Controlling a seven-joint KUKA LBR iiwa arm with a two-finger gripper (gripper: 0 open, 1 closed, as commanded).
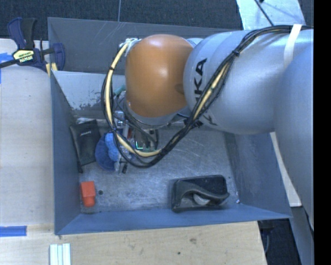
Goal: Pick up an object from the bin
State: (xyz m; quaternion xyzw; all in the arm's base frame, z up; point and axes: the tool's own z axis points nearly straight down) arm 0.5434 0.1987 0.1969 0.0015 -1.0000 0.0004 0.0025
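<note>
Grey metal bin (154, 217) with sloped walls holds four loose things on its floor. The arm (248, 81) enters from the right, and its orange cover (157, 73) and yellow-and-black cables (113, 76) hang over the middle of the bin. The end effector (123, 158) sits below the cover, low over the left half of the floor. Whether it is apart or together cannot be told, since the cover and cables hide most of it.

The blue object (105, 152), rounded and crumpled, lies just beside the end effector on its left; contact between the two cannot be confirmed. A flat black object (86, 142) lies against the blue object's left side, near the left wall. A small orange block (87, 194) lies in the near-left corner, well apart from the end effector. A black curved object (201, 192) lies by the near wall, right of centre.
</note>
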